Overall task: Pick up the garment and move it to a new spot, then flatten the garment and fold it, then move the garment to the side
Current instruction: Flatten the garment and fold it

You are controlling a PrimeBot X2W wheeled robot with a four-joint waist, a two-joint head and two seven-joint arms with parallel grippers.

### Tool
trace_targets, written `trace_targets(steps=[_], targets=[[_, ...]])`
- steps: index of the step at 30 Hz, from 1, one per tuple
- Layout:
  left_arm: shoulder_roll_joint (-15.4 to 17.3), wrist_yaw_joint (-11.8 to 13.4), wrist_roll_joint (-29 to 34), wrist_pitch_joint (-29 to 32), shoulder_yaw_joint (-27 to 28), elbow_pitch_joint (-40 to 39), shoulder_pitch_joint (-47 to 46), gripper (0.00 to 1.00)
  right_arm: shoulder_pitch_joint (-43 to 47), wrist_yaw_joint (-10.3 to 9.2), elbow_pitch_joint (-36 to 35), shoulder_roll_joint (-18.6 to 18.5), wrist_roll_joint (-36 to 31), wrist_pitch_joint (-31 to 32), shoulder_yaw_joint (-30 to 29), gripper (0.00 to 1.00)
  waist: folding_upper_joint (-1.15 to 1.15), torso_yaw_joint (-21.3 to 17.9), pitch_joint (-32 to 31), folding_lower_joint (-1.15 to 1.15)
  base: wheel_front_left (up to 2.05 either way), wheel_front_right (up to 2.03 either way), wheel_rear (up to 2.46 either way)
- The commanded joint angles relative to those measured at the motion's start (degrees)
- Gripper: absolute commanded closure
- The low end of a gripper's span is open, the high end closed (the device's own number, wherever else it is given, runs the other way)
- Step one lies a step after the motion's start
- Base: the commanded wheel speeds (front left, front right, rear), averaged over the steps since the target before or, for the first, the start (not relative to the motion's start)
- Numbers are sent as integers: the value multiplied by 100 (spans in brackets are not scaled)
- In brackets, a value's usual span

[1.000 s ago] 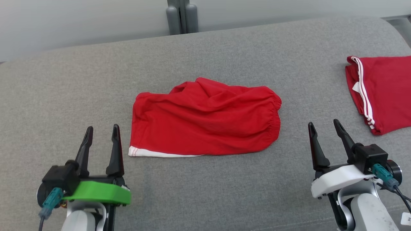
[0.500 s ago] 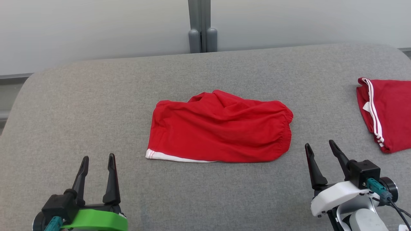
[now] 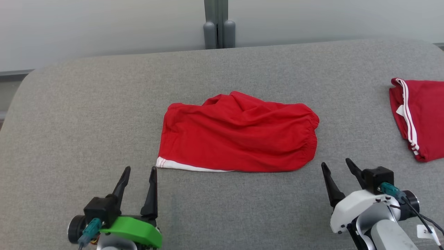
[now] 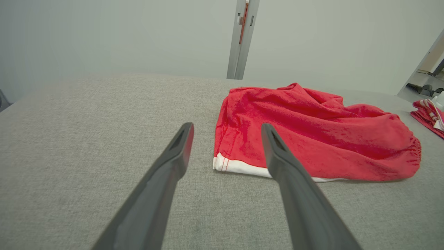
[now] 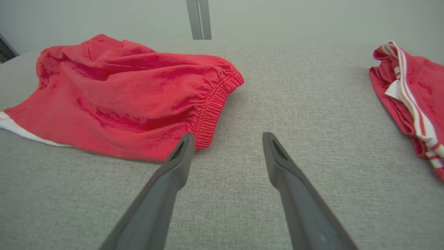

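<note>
On the grey cushion (image 3: pixel 86 114) the red shorts (image 3: pixel 239 135) lie centred, long axis running left to right. On their near side both arms' fingers stand spread and empty, the left gripper (image 3: pixel 140 168) just beside the white hem corner (image 3: pixel 163 163), the right gripper (image 3: pixel 335 162) slightly farther from the waistband (image 3: pixel 313 139)

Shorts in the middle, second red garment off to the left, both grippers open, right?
No: the second red garment lies off to the right, as the head view shows. The shorts are in the middle, and the left gripper and right gripper are both open.
</note>
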Motion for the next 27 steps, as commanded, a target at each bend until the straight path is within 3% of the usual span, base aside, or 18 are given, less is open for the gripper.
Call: trace_targets(steps=[1, 8, 12, 17, 27], targets=[[58, -13, 30, -15, -93, 215, -228, 0, -178, 0, 156, -22, 68, 71, 108, 0, 0, -6, 161, 0, 0, 0, 0], [131, -13, 59, -16, -587, 1359, -1097, 0, -919, 0, 1050, -66, 226, 200, 724, 0, 0, -52, 571, 0, 0, 0, 0], [119, -11, 134, -15, -546, 1863, -1502, 0, -1306, 0, 1445, -43, 303, 92, 1071, 0, 0, -91, 783, 0, 0, 0, 0], [64, 162, 190, -15, -348, 2387, -1902, 0, -1703, 0, 1991, 94, 471, -201, 1273, 0, 0, -110, 1011, 0, 0, 0, 0], [14, 46, 89, -3, -516, 2894, -2164, 0, -1935, 11, 2308, 6, 463, -654, 2030, 0, 0, -80, 1139, 0, 0, 0, 0]])
